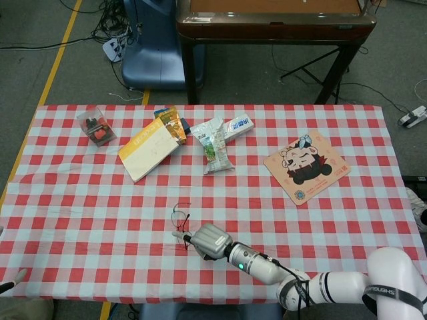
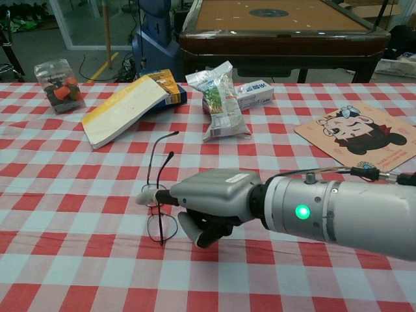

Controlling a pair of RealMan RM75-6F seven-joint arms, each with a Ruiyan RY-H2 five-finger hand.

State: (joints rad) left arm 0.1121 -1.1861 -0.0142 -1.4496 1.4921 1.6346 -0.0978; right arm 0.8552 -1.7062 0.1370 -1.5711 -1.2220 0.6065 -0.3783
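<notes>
glasses (image 2: 158,195): thin wire-frame pair, lying on the desk (image 1: 80,220) near the middle of the front edge, a little left of centre; temples stick up and back toward the far edge, one lens flat on the cloth, the other seems raised at the fingertip.
right hand (image 2: 208,201): reaches in from the front-right corner side, one fingertip extended onto the frame at the bridge/near lens, other fingers curled under the palm; touching, not pinching the rim. The frame is not clamped between thumb and finger, thumb is curled under the palm in the chest view.
right hand, head view (image 1: 208,241): just right of the glasses (image 1: 180,223), fingertip on the frame.
left hand: only a sliver at the front-left corner in the head view; too little shows to tell how its fingers lie.
handling guess: very light, thin wire bends easily, lenses scratch and can crack; hinges loose so temples swing. Slides on the cloth when pushed.
where to hold: likely the bridge or a rim edge beside the hinge, light pinch, not on the lens faces, not by a temple tip.
book (image 2: 123,110): far-left part of desk, well apart from the glasses.
snack bag (image 2: 221,104): near far edge, centre.
mouse pad (image 2: 361,140): toward right edge.
</notes>
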